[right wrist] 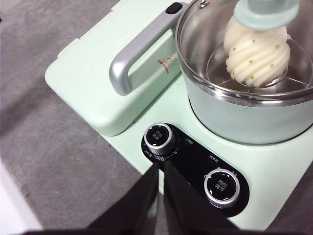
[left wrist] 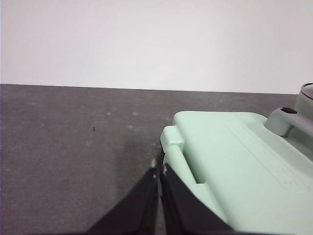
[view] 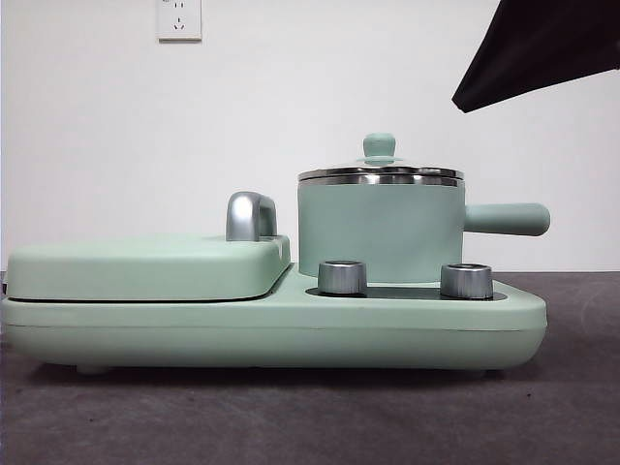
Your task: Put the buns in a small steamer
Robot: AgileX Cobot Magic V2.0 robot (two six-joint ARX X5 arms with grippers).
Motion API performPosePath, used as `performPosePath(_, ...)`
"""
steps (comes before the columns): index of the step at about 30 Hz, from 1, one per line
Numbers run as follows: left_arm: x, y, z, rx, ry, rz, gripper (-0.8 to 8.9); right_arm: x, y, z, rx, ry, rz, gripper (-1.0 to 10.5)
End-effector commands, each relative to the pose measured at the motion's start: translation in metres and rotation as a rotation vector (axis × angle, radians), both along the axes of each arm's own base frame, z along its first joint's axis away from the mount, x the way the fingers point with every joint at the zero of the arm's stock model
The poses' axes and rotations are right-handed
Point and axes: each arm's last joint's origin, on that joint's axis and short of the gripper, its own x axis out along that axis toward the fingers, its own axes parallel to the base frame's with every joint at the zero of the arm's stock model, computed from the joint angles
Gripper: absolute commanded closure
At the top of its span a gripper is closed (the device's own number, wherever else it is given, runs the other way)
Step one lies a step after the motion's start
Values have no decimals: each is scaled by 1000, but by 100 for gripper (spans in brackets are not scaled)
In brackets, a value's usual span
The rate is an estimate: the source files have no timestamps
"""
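Observation:
The small steamer stands on the right half of the mint-green appliance, with its glass lid and green knob on. Through the glass I see both buns on a steel rack inside. The ridged bun with green specks is in front and the smooth cream bun lies behind it. My right gripper hovers shut and empty above the control knobs, in front of the steamer. My left gripper is shut and empty over the table, just off the griddle's corner.
The flat lidded griddle section with its silver handle fills the appliance's left half. Two steel dials sit on the black panel. The steamer's straight handle points right. A black arm part shows in the top right corner.

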Motion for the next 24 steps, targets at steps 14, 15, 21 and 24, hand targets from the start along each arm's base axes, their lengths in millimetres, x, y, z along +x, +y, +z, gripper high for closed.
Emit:
performPosePath(14,1,0,-6,16,9,0,804,-15,-32,-15,-88,-355,-65,931)
performPosePath(15,1,0,-6,16,9,0,804,-19,-41,-25,-80,-397,-119,931)
performPosePath(21,1,0,-6,16,9,0,804,-42,-76,-74,-55,-602,-391,931)
performPosePath(24,1,0,-6,16,9,-1,804,-51,-86,-92,-59,-661,-489,931)
